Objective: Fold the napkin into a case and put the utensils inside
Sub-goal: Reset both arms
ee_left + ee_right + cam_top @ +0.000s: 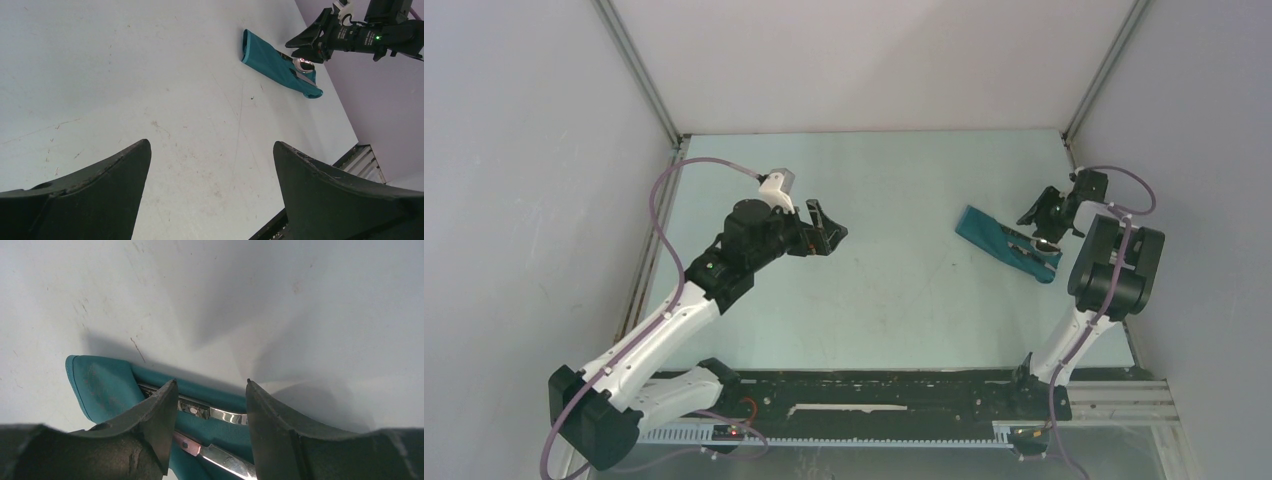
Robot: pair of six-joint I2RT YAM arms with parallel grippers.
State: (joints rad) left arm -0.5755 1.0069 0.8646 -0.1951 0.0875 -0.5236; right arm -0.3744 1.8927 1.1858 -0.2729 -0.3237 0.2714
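Observation:
The napkin, folded into a narrow teal case (992, 238), lies slanted at the right of the table, also in the left wrist view (267, 57). The utensils rest on its near end: a shiny spoon bowl (1046, 244) (302, 63) shows there. In the right wrist view a slim metal handle (225, 415) and the knife (227, 459) lie across the teal cloth (107, 385), running behind my fingers. My right gripper (211, 382) (1042, 215) hovers just over them, open, gripping nothing. My left gripper (824, 228) (210, 145) stands wide open over bare table, far left of the case.
Grey walls with metal corner posts (639, 75) close in the pale table (894, 290). The black rail (874, 400) with the arm bases runs along the near edge. The case lies close to the right wall.

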